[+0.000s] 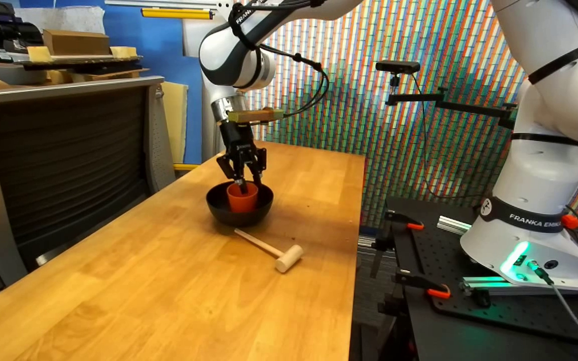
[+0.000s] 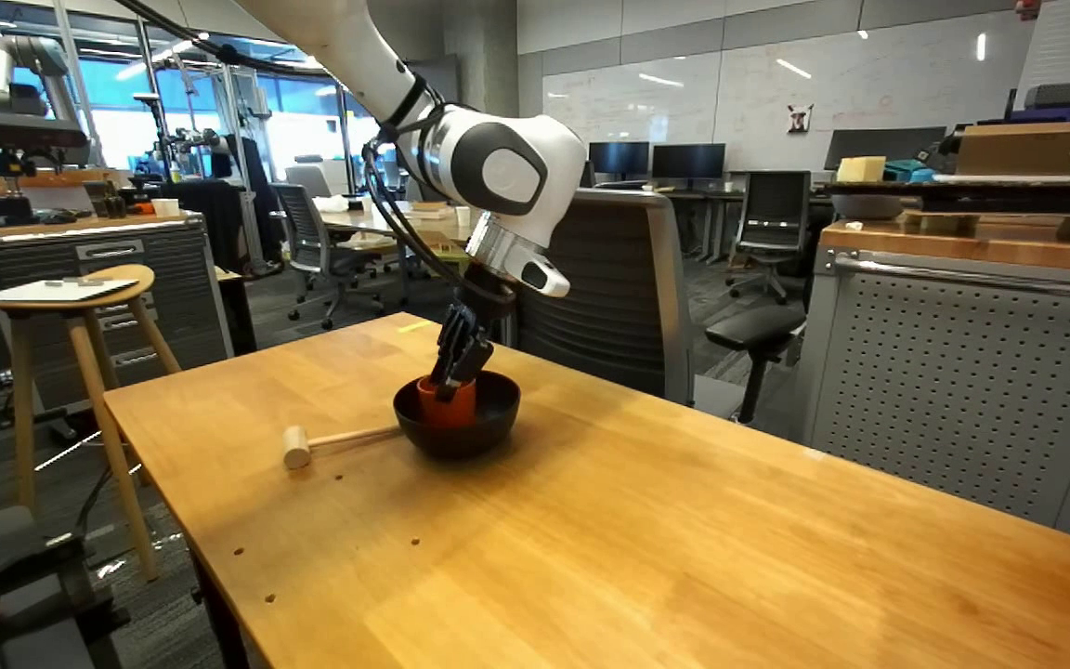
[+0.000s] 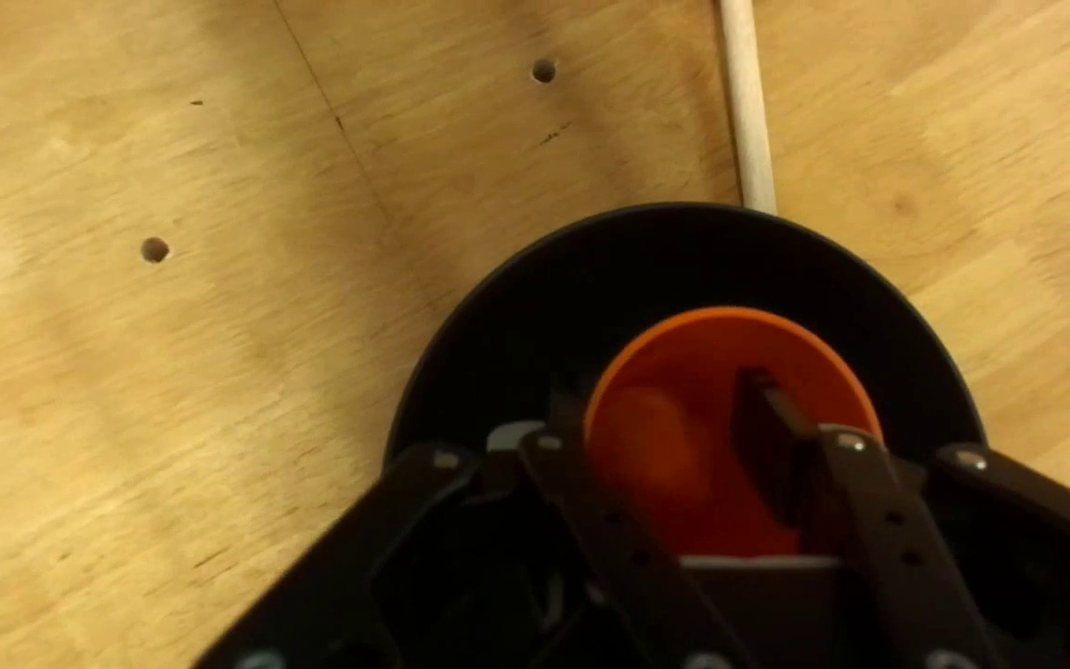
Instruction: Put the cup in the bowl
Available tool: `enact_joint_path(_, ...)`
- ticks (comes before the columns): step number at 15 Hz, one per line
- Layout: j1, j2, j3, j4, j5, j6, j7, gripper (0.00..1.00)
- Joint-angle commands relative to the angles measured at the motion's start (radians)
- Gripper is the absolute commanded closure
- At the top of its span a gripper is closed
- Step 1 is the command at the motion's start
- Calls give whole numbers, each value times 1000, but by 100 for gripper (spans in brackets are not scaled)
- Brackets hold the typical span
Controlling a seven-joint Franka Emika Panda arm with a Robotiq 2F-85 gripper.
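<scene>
Lower middle of frame, a mallet [image 1: 289, 258] lies beside the bowl [image 1: 239, 219]; inside, the spread gripper [image 1: 250, 185] straddles the cup's [image 1: 243, 201] wall.

On the table [image 1: 219, 306], the bowl [image 1: 239, 219] holds the cup [image 1: 242, 202], with the gripper [image 3: 663, 390] above the bowl, one finger [image 3: 776, 446] inside the cup. In an exterior view the mallet [image 1: 288, 258] lies before the bowl and to its right, its handle end just beside the bowl. Behind and right of the bowl, in an exterior view, stands a chair [image 2: 611, 302].
</scene>
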Motion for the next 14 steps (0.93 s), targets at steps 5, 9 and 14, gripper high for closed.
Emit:
enact_joint_path(5,78,-171,6,-152,-36,79,8,0)
enact_joint_path(9,130,-367,17,-291,-118,109,-14,0)
enact_joint_path(14,171,-629,63,-434,-290,50,-98,0)
